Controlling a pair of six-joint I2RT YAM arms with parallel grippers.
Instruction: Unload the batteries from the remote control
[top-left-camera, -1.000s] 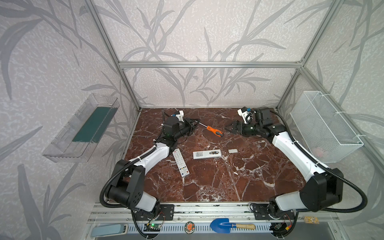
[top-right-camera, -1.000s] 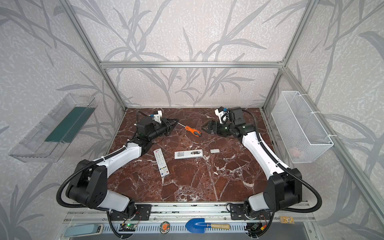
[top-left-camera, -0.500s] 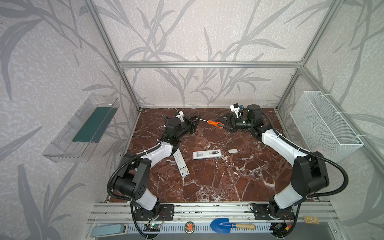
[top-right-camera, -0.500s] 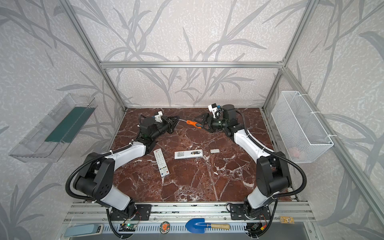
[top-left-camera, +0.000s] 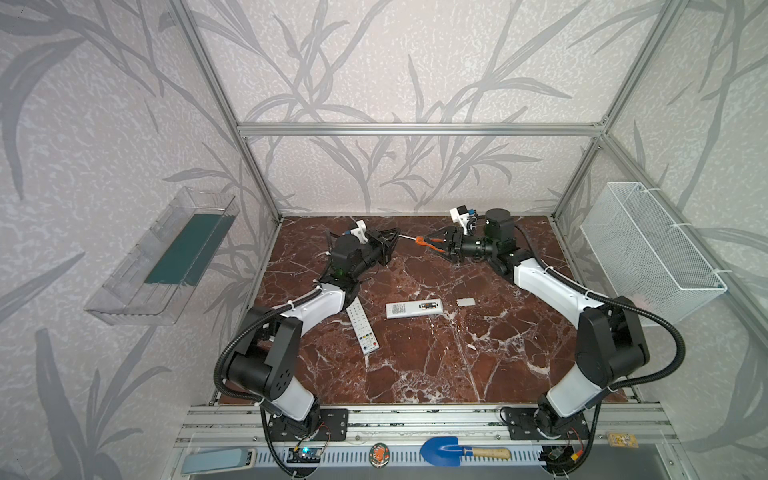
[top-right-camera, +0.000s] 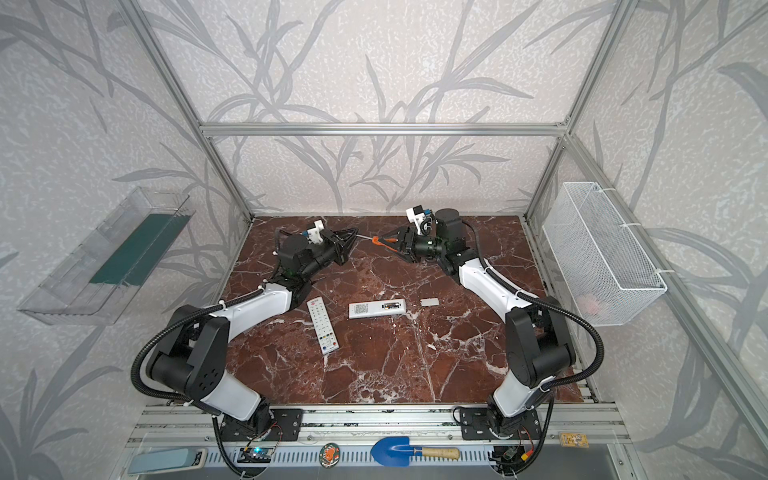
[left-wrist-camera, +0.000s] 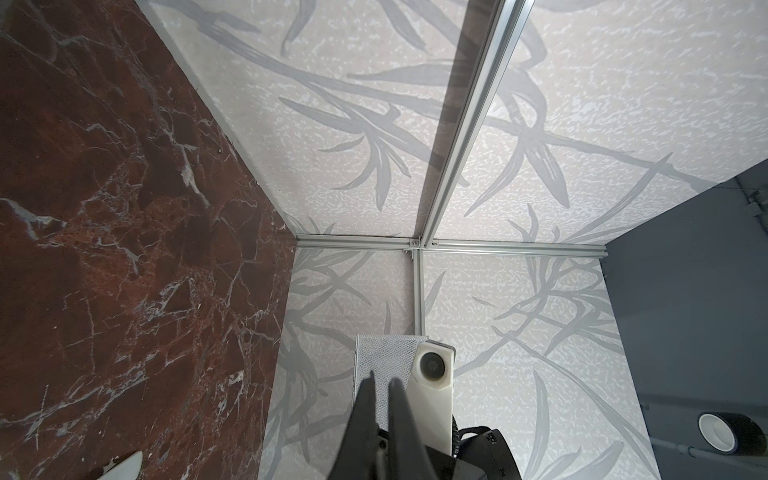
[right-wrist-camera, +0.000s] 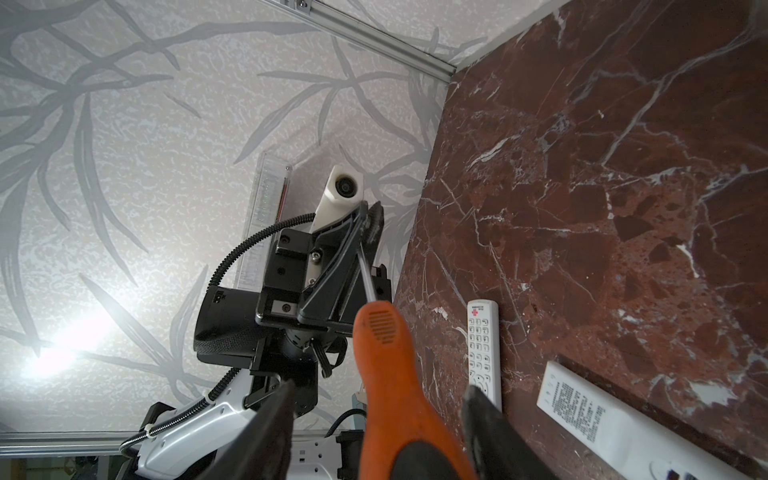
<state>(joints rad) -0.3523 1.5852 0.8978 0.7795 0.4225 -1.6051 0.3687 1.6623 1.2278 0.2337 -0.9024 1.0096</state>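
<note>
1. The left pincer (top-left-camera: 396, 236) is closed tight on the thin metal shaft of a screwdriver (top-left-camera: 422, 240), which it holds in the air over the far part of the tabletop (top-left-camera: 415, 374).
2. The right pincer (right-wrist-camera: 376, 399) faces it from the other side. Its jaws stand partly apart on either side of the screwdriver's orange handle, and in the right wrist view a gap shows between the left finger and the handle.
3. The batteries (top-left-camera: 430, 306) sit in the uncovered compartment of a white remote (top-left-camera: 413, 309), which lies face down near the middle of the tabletop, well apart from both pincers.
4. A small flat cover (top-left-camera: 465, 302) lies on the tabletop just beside the compartment end of that remote, not touching it.
5. A second remote (top-left-camera: 362, 326) lies buttons up to the left of the first, close to the left arm's white forearm.
</note>
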